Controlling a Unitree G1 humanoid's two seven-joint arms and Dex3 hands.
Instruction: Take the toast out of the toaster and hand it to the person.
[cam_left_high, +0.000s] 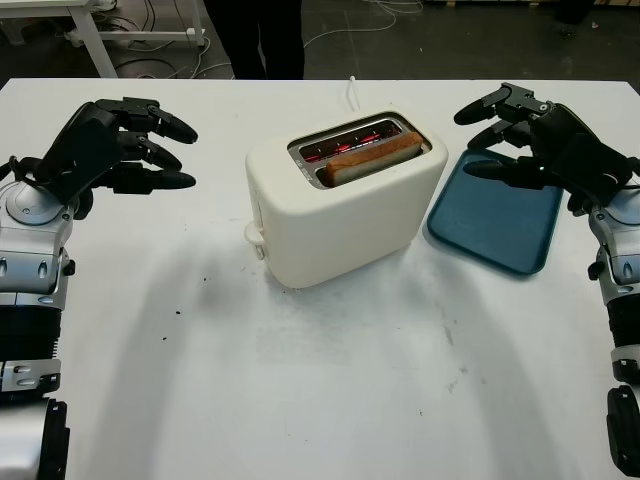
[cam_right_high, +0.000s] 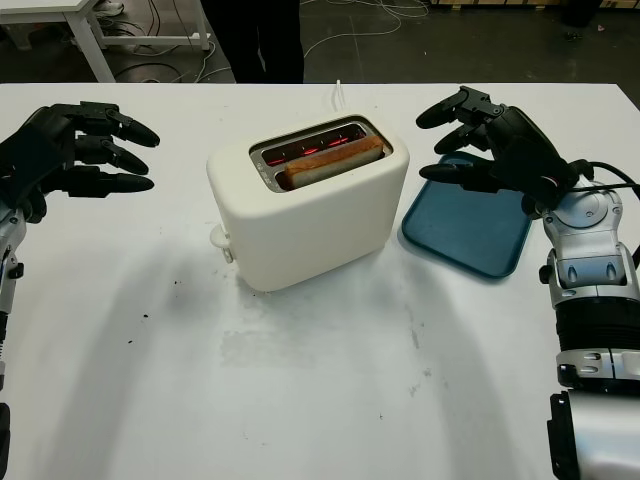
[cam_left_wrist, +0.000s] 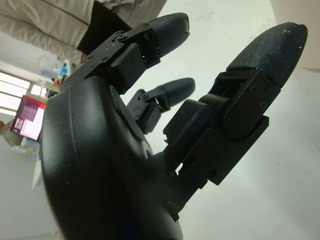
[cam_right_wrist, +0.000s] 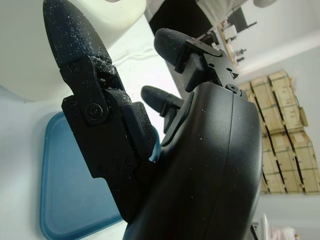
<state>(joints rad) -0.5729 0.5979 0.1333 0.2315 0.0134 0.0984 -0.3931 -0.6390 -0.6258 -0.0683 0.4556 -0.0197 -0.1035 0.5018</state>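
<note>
A: Where is the toast (cam_left_high: 370, 157)?
B: In the cream toaster (cam_left_high: 345, 200), nearer slot. Blue tray (cam_left_high: 497, 222) beside the toaster holds nothing.
A: Hands?
B: Left hand (cam_left_high: 112, 148) and right hand (cam_left_high: 530, 140) flank the toaster, both released.

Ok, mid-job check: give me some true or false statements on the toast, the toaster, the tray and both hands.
1. The toast sits in the toaster. True.
2. The right hand holds the toast. False: it is open, above the blue tray.
3. The tray carries a slice. False: nothing lies on it.
4. The left hand is open, on the toaster's other side. True.
5. The toaster lies on its side. False: it stands upright.
</note>
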